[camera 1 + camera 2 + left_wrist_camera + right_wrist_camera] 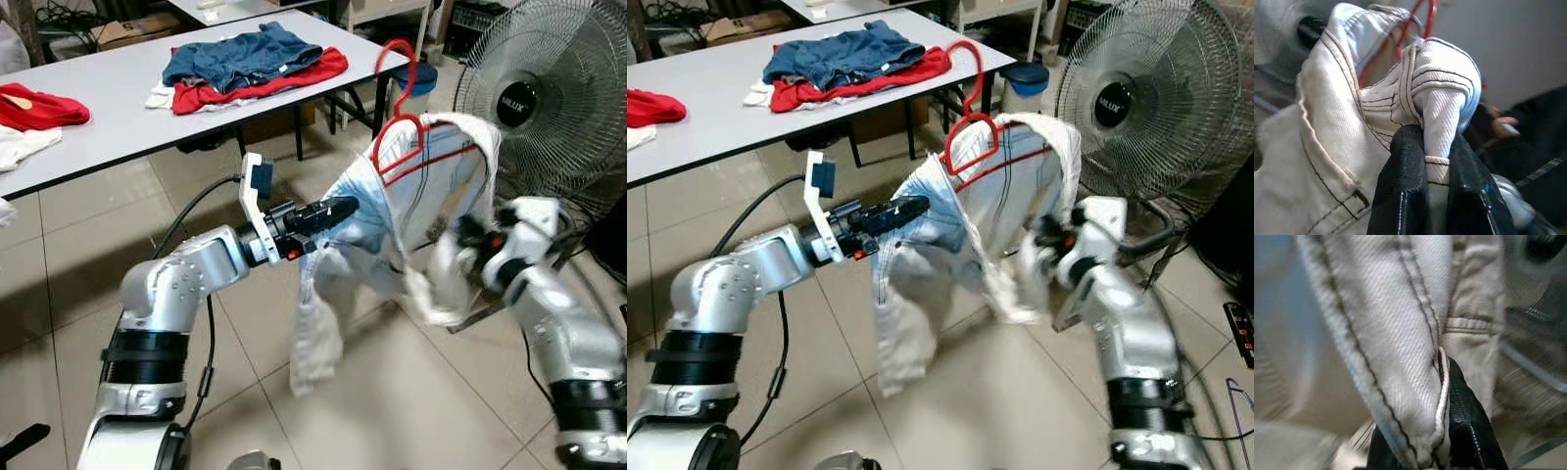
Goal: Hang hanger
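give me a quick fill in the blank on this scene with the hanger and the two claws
1. The hanger threaded into the white jeans is coloured ____.
2. The left claw is shut on the ____.
3. Behind the right claw stands a large ____.
4. The blue and red clothes lie on a ____.

Missing words: red; jeans; fan; table

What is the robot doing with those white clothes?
The robot is holding up a pale denim garment that sits on a red hanger. Its left gripper pinches one side of the cloth and its right gripper pinches the other, so the garment hangs in the air between the arms. Behind it stand a big fan and a grey table with more clothes piled on top. The hanger is not hooked on anything yet.
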Available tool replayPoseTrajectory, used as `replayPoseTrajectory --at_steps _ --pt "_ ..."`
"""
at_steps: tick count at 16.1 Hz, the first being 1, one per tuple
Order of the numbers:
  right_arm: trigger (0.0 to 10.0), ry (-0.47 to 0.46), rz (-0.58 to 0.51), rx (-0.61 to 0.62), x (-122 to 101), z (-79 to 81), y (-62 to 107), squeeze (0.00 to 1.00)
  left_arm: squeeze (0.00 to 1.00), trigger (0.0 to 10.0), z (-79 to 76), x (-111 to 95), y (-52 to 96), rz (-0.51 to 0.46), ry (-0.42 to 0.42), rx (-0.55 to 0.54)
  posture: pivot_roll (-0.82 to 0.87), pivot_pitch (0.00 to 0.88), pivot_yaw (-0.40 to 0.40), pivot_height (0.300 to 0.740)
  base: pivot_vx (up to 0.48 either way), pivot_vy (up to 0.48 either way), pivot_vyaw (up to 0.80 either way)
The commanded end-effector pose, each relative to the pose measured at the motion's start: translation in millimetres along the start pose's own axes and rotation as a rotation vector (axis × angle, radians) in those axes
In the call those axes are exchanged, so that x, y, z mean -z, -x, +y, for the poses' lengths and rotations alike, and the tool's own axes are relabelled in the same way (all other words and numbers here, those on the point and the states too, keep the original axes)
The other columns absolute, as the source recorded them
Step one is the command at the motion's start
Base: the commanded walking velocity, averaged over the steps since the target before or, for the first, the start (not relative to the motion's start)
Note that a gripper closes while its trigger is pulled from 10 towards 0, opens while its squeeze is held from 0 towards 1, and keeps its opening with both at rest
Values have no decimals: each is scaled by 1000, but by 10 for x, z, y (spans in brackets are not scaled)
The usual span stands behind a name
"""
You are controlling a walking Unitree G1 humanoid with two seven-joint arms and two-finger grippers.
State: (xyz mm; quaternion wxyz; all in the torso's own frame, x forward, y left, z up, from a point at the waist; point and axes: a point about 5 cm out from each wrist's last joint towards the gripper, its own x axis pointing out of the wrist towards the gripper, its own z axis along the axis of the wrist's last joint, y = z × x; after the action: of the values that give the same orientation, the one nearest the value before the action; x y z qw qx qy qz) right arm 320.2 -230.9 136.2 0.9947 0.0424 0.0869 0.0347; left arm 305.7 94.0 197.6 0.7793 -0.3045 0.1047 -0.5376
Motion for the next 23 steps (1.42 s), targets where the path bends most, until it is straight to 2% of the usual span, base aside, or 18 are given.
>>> replayPoseTrajectory --at_steps 1,3,4,7,8,9,10,11,12,14,16,19,21,23 --pt "0 26 1 16 -7 -52 -23 0 0 0 -278 -195 -35 -92 -45 190 -135 0 62 740 0 0 0" --pt "0 41 10 -14 7 3 -37 0 0 0 -310 -216 -59 -127 -35 209 -135 0 61 740 0 0 0" --pt "0 80 31 -72 67 109 -41 0 0 0 -354 -224 -82 -148 -20 247 -133 0 60 740 0 0 0" --pt "0 120 46 -112 127 183 -46 0 0 0 -356 -216 -81 -136 -29 239 -130 0 57 740 0 0 0" --pt "3176 143 38 -107 109 168 -42 0 0 0 -328 -215 -70 -130 -33 211 -130 0 57 740 0 0 0" --pt "10000 162 17 -131 65 160 -27 0 0 0 -284 -213 -47 -114 -44 174 -131 0 58 740 0 0 0" --pt "10000 175 -7 -178 11 153 6 1000 0 0 -223 -186 -8 -75 -73 133 -131 0 58 740 0 0 0" --pt "10000 184 -16 -200 -11 146 23 1000 0 0 -192 -172 9 -58 -95 111 -131 0 58 740 0 0 0" --pt "10000 223 -39 -244 -85 112 91 1000 0 0 -102 -171 39 -44 -171 50 -131 0 58 740 0 0 0" --pt "10000 282 -76 -308 -229 50 227 1000 0 0 -7 -217 78 -51 -261 -8 -131 0 58 740 0 0 0" --pt "10000 309 -99 -347 -325 -2 329 1000 0 0 30 -250 93 -65 -279 -26 -138 0 61 740 0 0 0" --pt "10000 382 -80 -495 -409 -10 560 1000 0 0 66 -280 115 -61 -345 -16 -140 0 64 740 0 0 0" --pt "10000 412 -73 -561 -527 -75 718 1000 0 0 93 -278 132 -15 -431 13 -144 0 67 740 0 0 0" --pt "10000 424 -135 -576 -766 -143 790 1000 0 0 98 -261 153 37 -471 54 -147 0 67 740 0 0 0"
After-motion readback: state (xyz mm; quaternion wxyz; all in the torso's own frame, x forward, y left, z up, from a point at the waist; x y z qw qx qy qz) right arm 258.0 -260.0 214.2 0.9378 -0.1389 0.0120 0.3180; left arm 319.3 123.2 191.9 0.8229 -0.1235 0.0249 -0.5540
